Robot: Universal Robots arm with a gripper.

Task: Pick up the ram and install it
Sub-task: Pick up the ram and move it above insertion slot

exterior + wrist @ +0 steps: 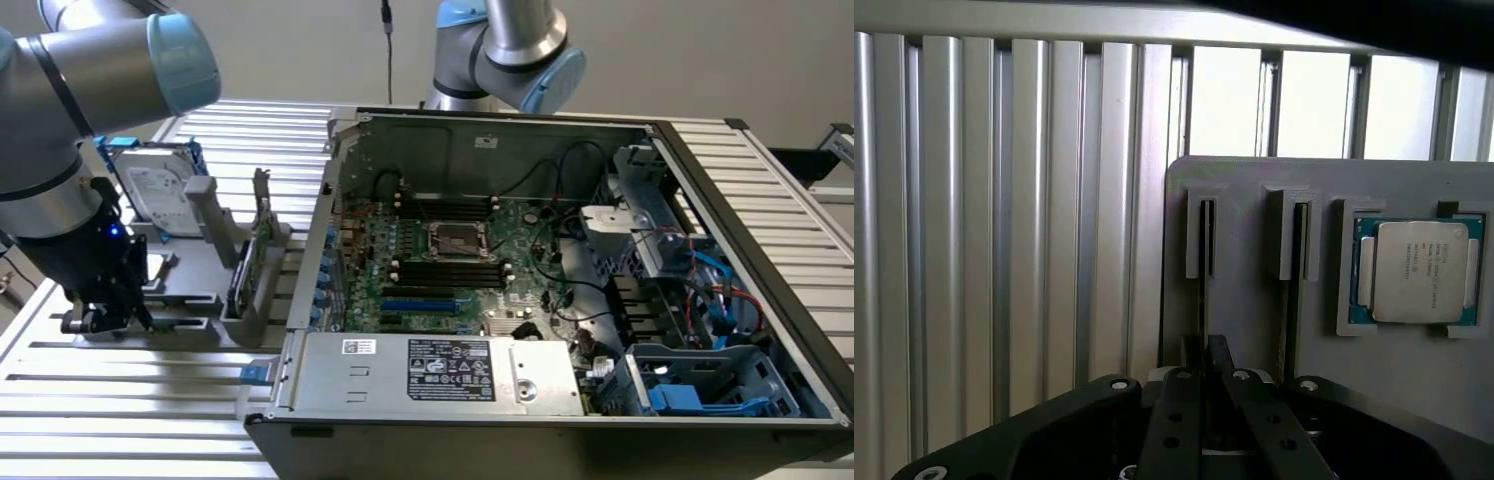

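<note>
near the processor (1421,272), claw (1206,348) pinching ram (1206,285)

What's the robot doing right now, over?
Gripper low over the gray holder, right at the ram. Ram on edge in its slot, not yet in the computer. Processor chip sits beside, apart from the gripper.

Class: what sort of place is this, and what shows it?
Probably a robotics lab for computer assembly: robot arm, open computer case on a slatted metal table, processor chip in a grey holder.
</note>
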